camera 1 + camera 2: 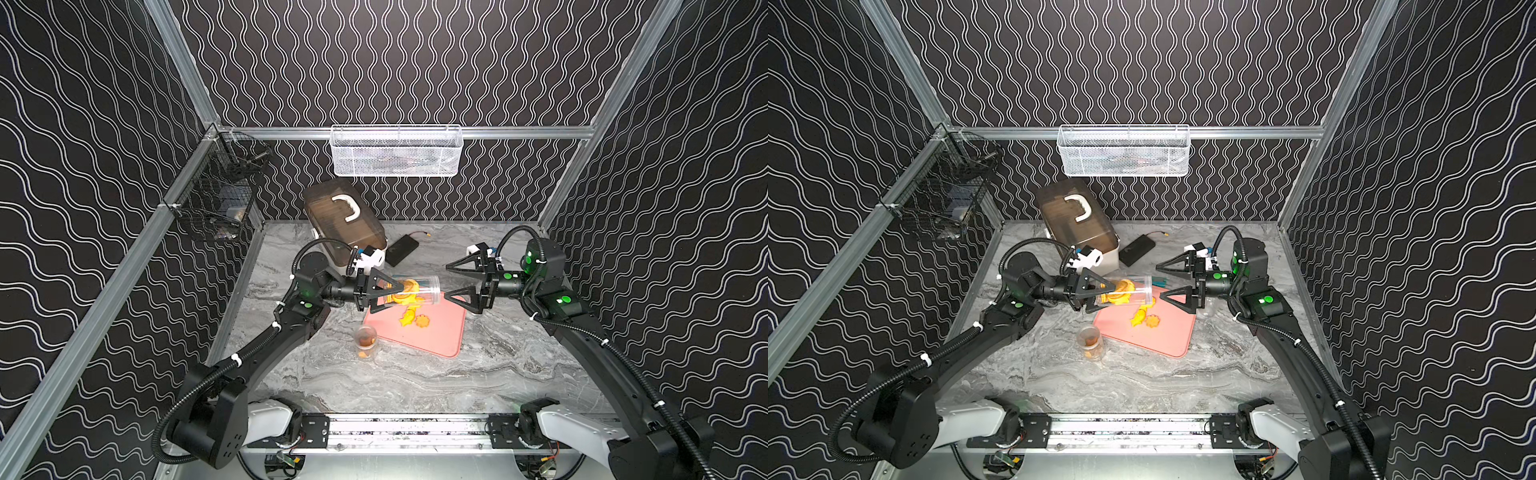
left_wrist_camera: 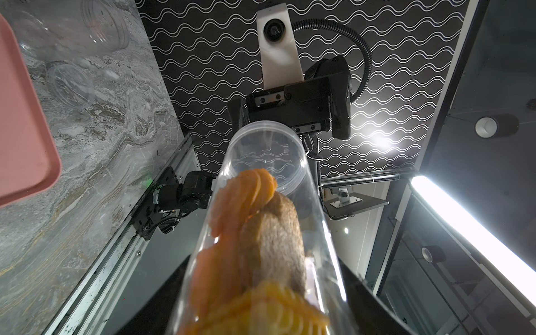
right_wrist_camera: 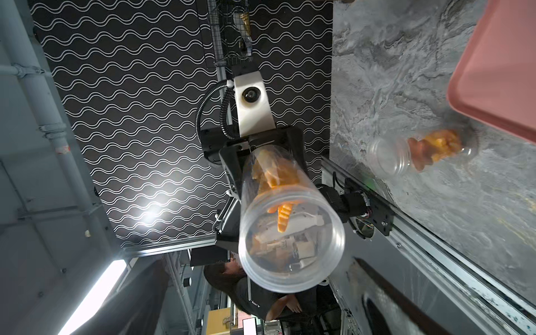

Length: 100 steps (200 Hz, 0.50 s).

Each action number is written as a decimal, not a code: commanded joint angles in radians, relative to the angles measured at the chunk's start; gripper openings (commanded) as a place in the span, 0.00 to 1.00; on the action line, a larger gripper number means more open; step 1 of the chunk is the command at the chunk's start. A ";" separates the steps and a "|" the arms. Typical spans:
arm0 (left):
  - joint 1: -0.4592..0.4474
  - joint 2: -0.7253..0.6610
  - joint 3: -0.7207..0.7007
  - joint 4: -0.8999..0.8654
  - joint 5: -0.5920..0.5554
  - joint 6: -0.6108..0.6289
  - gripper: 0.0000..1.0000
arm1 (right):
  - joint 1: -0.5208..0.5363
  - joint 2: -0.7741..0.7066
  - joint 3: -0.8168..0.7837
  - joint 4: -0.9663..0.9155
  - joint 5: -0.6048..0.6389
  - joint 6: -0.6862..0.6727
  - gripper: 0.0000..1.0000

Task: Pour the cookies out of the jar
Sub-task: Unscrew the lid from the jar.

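1. A small jar (image 1: pixel 366 341) holding a few pieces stands upright on the table (image 1: pixel 374 386), just beside the pink tray (image 1: pixel 444 336). A low swing of the left arm could knock it over.
2. The left jaws clamp the clear jar (image 1: pixel 428 289) on its side above the tray. If the grip loosens, it falls.
3. Most cookies (image 1: pixel 409 291) bunch at the clamped end, and a few lie on the tray. A sharp tip could bounce them onto the table.
4. The right jaws stand wide and empty, facing the jar's mouth and near enough to bump it.
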State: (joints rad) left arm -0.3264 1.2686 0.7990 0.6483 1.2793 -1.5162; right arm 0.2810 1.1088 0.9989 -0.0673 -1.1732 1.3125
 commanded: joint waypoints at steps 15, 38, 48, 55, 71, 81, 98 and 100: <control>0.000 0.004 0.014 0.033 0.014 0.003 0.70 | 0.043 0.012 0.011 0.055 -0.020 0.022 1.00; 0.000 0.003 0.018 0.020 0.013 0.011 0.70 | 0.068 0.014 0.012 0.007 -0.008 -0.018 0.98; 0.000 0.001 0.020 0.017 0.012 0.014 0.70 | 0.072 0.014 0.003 0.022 -0.009 -0.012 0.96; 0.000 0.000 0.021 0.016 0.012 0.015 0.70 | 0.073 0.013 -0.002 0.020 -0.008 -0.015 0.95; 0.000 -0.001 0.026 0.007 0.012 0.017 0.70 | 0.077 0.010 -0.009 0.011 -0.006 -0.023 0.93; 0.001 -0.002 0.029 -0.001 0.011 0.022 0.70 | 0.082 0.010 -0.014 0.008 -0.004 -0.027 0.92; 0.000 -0.006 0.035 -0.022 0.012 0.036 0.70 | 0.093 0.008 -0.021 0.020 -0.002 -0.021 0.91; 0.000 -0.006 0.035 -0.024 0.013 0.036 0.69 | 0.094 0.009 -0.020 0.018 -0.002 -0.023 0.92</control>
State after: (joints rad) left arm -0.3260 1.2701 0.8188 0.6132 1.2781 -1.4940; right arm 0.3618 1.1194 0.9836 -0.0566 -1.1778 1.2972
